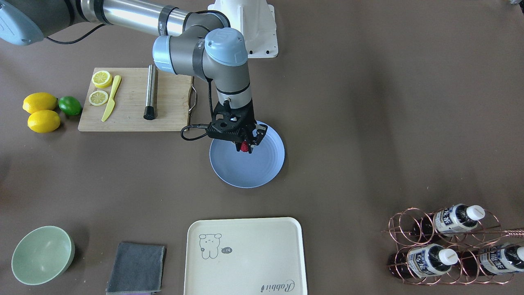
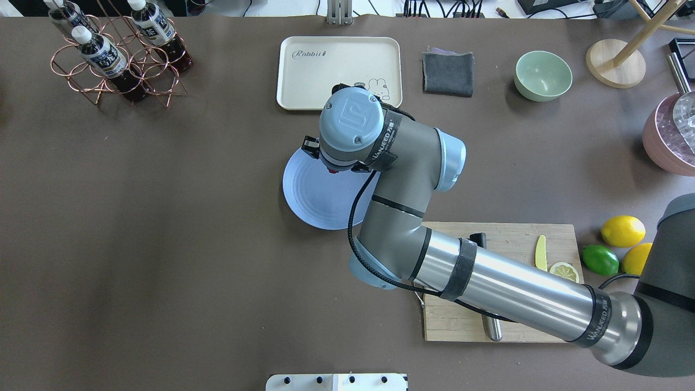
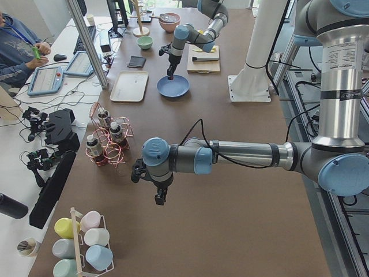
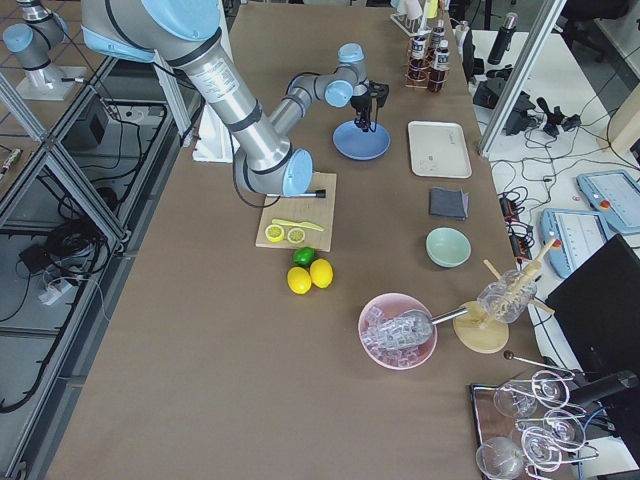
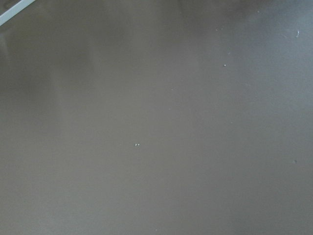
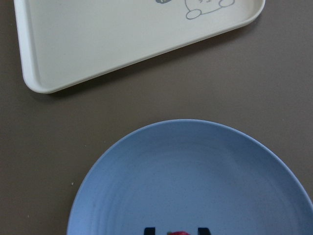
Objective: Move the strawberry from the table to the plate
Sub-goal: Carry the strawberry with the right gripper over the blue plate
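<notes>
My right gripper (image 1: 245, 148) is shut on the small dark-red strawberry (image 1: 244, 146), tilted a little off straight down over the blue plate (image 1: 254, 172) near its robot-side rim. In the right wrist view the strawberry (image 6: 176, 233) peeks between the two black fingertips (image 6: 148, 230) at the bottom edge, with the plate (image 6: 195, 171) below. Whether the berry touches the plate I cannot tell. In the overhead view the wrist hides most of it; only a red bit of strawberry (image 2: 333, 170) shows. My left gripper (image 3: 159, 199) hangs over bare table (image 3: 230, 231) far from the plate; I cannot tell if it is open or shut.
A wooden cutting board (image 1: 172, 119) with lemon slices, a yellow knife and a metal cylinder lies beside the plate. Two lemons and a lime (image 1: 70, 105) sit past it. A cream tray (image 1: 245, 256), grey cloth (image 1: 137, 268), green bowl (image 1: 43, 255) and bottle rack (image 1: 450, 246) line the operators' side.
</notes>
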{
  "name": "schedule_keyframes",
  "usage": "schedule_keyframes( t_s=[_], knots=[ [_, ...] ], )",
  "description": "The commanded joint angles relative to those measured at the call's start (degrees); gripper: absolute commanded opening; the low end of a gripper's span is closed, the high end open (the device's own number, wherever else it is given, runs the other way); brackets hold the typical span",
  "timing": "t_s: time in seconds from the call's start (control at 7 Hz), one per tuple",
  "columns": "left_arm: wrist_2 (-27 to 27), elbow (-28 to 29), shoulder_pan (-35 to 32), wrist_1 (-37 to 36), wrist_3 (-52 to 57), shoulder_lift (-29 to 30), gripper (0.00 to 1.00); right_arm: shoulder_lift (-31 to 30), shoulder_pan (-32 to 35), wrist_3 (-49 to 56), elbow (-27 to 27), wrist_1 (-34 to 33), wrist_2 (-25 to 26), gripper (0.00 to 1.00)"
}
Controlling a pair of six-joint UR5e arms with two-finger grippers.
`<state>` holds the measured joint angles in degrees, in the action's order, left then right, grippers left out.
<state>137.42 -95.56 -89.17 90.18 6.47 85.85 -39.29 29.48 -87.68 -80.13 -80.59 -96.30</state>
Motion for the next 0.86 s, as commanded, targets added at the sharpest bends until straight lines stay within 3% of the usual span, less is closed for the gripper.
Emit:
schedule_keyframes(
  t_s=[0.0, 0.57, 0.71],
  knots=[
    [-0.05, -1.9, -0.48, -0.09, -0.06, -2.6, 0.99, 1.33, -2.14, 0.32, 4.09, 0.34, 2.87, 0.0],
    [-0.05, -3.32, -0.74, 0.0, -0.06, -5.08, 0.99, 1.06, -3.64, 0.67, 5.5, 0.34, 3.67, 0.0],
    [-0.05, -3.23, -0.74, 0.0, 0.03, -5.69, 0.99, 1.24, -3.56, 0.41, 5.42, 0.43, 3.67, 0.08]
  ],
)
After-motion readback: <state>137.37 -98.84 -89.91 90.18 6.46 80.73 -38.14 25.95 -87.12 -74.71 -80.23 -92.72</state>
